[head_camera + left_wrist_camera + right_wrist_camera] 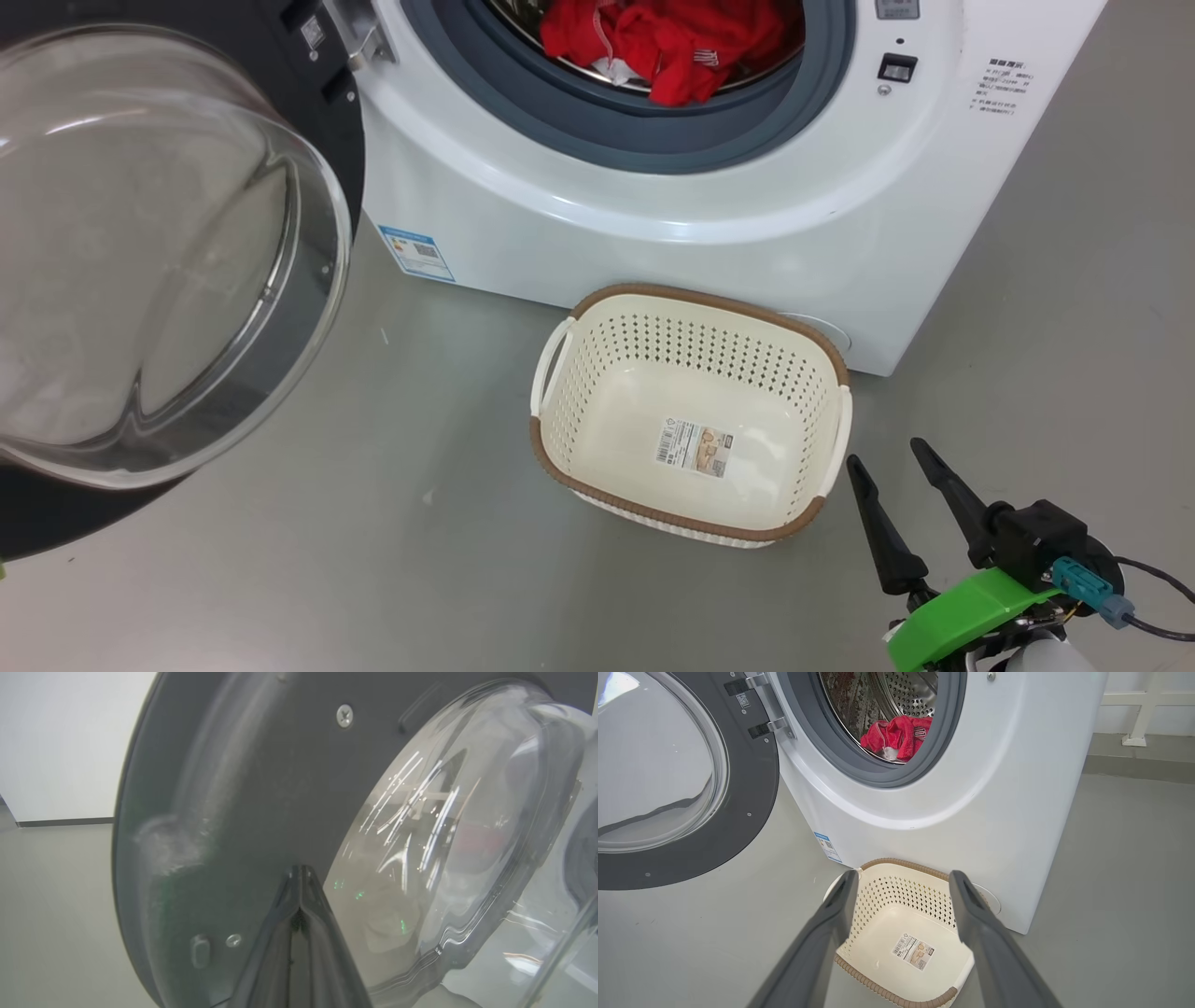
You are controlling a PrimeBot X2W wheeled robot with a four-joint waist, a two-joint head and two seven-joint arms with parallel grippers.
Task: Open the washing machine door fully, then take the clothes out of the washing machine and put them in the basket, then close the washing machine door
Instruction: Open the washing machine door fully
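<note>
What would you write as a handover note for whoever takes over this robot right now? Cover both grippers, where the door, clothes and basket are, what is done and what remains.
Grippers: the left gripper is shut and holds nothing, its tips at the dark inner rim of the washing machine door. The right gripper is open and empty, just right of the basket.
Things: the door is swung wide open, at the left of the head view. The clothes lie in the drum of the washing machine. The basket sits empty on the floor in front of it.
Done: door opened.
Left: move the clothes into the basket, then close the door.
</note>
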